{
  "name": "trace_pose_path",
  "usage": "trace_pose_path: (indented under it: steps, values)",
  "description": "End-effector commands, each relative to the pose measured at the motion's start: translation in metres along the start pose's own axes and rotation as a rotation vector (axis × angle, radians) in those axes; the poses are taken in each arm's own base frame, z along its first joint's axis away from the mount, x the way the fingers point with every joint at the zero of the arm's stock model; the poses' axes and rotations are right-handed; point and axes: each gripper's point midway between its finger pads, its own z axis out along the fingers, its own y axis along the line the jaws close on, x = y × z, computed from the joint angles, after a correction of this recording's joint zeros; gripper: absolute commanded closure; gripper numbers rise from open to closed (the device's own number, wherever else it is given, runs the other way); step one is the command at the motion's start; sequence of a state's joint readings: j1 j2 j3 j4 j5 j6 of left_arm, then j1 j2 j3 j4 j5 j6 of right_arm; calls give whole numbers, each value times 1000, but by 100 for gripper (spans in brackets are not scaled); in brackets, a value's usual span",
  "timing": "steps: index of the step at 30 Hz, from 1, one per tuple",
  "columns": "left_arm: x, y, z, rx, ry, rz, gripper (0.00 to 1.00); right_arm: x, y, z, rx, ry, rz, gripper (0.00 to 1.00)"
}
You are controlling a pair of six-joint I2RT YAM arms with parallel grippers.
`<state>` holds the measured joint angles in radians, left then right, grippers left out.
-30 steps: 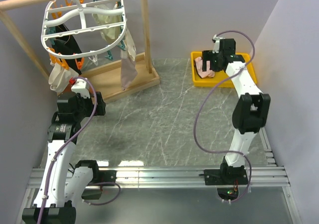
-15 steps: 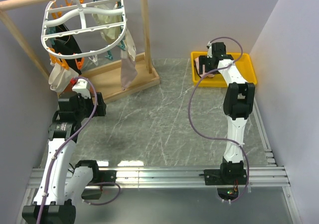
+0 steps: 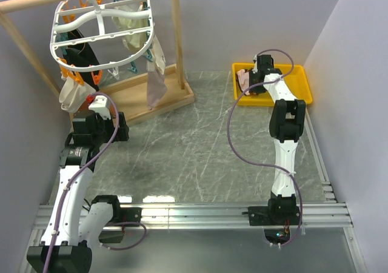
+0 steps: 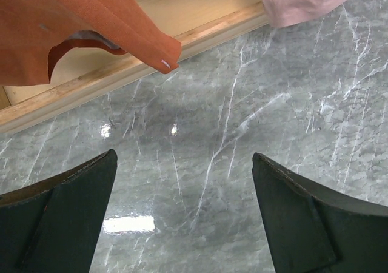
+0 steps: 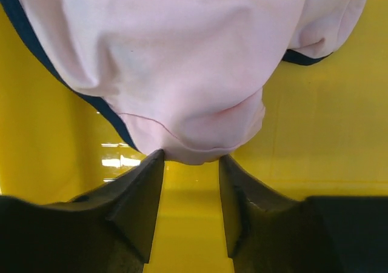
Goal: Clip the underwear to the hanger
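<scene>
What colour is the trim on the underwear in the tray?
Dark navy trim on pale pink underwear; it shows best in the right wrist view.

— How is the light in the view from above?
— Bright, soft and even, coming from overhead. A faint blurry shadow lies on the left part of the tabletop (image 3: 142, 176), and there is a pale sheen near its front edge.
— And the wrist views?
— On the left, the stone shows two small glints and a wider white glare lower down. The left fingers (image 4: 54, 224) are dark and slightly soft. On the right, the underwear (image 5: 182, 60) sits very close in soft focus, its folds gently shaded. The yellow tray (image 5: 339, 133) carries a streaky reflection, and the right fingers (image 5: 130, 218) are almost black.
</scene>
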<state>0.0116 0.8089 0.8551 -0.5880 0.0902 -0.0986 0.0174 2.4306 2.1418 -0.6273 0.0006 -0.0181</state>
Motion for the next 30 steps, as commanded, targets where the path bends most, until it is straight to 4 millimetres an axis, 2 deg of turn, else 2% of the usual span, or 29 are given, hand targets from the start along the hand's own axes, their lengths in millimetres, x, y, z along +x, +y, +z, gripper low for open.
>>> trace_pose_path:
  steps: [1, 2, 3, 4, 7, 8, 10, 11, 12, 13, 15, 16, 24, 25, 27, 28, 30]
  values:
    - [-21, -3, -8, 12, -73, -3, 1, -33, -8, -18, 9, -78, 12, 61]
    - [-22, -5, -8, 18, -79, -3, 1, -37, -7, -24, 8, -88, 12, 80]
    - [-22, -5, -9, 22, -81, -2, 1, -39, -8, -28, 9, -94, 15, 92]
    - [-23, -6, -9, 25, -83, -2, 1, -43, -4, -34, -16, -103, 19, 100]
    - [-25, -7, -11, 30, -90, -3, 1, -56, 2, -58, -45, -136, 21, 100]
    - [-25, -7, -12, 32, -90, -2, 1, -66, 3, -76, -56, -168, 21, 100]
    - [-27, -11, -16, 54, -100, 5, 1, -75, 9, -95, -92, -197, 22, 100]
    - [-28, -13, -17, 62, -109, 13, 1, -86, 12, -116, -107, -234, 18, 100]
    - [-30, -17, -21, 87, -124, 21, 1, -92, 15, -128, -126, -255, 15, 100]
    - [-30, -20, -23, 102, -132, 41, 1, -100, 19, -152, -159, -286, 10, 100]
    - [-29, -29, -28, 159, -148, 67, 1, -107, 26, -175, -200, -317, 1, 100]
    - [-28, -31, -29, 176, -151, 91, 1, -112, 29, -195, -215, -346, -5, 100]
    - [-19, -57, -47, 339, -169, 218, 1, -123, 52, -297, -362, -460, -50, 100]
    - [-19, -60, -48, 364, -172, 234, 1, -124, 54, -317, -374, -486, -58, 100]
    - [-18, -64, -53, 389, -180, 255, 1, -118, 60, -333, -417, -485, -32, 100]
    - [-18, -68, -56, 413, -189, 273, 1, -116, 63, -353, -437, -510, -38, 100]
    - [-17, -72, -59, 436, -201, 296, 1, -105, 70, -362, -479, -495, -37, 100]
